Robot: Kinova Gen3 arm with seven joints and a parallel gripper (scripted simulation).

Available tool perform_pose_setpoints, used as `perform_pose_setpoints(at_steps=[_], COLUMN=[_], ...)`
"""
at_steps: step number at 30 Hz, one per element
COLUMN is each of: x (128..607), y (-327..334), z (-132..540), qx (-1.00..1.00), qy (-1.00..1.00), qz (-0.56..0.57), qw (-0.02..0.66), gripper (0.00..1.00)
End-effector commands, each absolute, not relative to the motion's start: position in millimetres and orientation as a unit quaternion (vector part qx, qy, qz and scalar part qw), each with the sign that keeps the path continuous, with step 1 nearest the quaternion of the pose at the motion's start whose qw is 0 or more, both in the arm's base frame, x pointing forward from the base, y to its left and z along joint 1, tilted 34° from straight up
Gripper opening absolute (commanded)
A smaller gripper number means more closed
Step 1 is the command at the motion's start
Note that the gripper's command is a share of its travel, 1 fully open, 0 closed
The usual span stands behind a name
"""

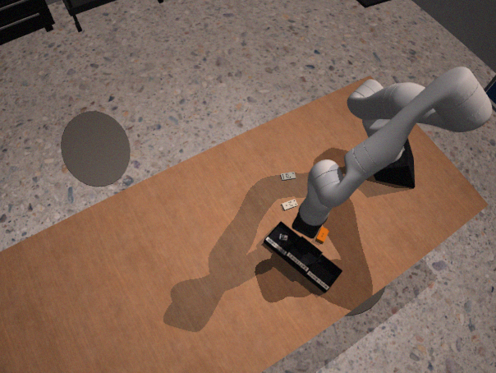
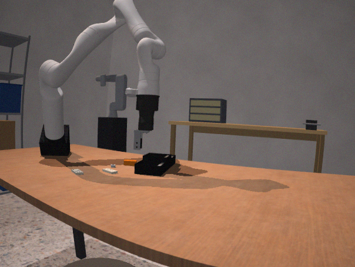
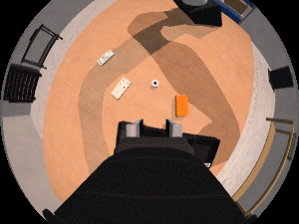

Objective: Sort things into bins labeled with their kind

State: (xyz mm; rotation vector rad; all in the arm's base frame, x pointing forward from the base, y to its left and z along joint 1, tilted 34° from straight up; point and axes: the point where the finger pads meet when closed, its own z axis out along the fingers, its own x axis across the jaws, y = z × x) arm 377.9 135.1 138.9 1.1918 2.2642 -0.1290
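Note:
A black row of three labelled bins stands on the wooden table; it also shows in the exterior view. A small pale thing lies in its left-end compartment. An orange block lies on the table beside the bins, and shows in the wrist view. Two white flat plates lie farther off. A small grey ring-like piece lies between them and the block. My gripper hangs open and empty above the table, just off the bins' end; its fingers show in the wrist view.
My arm's black base stands at the table's far corner. A second grey arm on a black pedestal and a side table with a drawer box stand behind, off my table.

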Motion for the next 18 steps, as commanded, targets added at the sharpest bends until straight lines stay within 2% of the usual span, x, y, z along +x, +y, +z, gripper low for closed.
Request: perform_pose_setpoints(at_steps=[1, 3, 8, 18], x=[351, 351, 312, 313], y=[152, 152, 163, 166], z=[125, 125, 104, 105], qx=[0.436, 0.436, 0.438, 0.432], qy=[0.851, 0.851, 0.851, 0.854], qz=[-0.043, -0.043, -0.045, -0.046], qw=[0.289, 0.289, 0.285, 0.287], gripper=[0.8, 0.8, 0.8, 0.8])
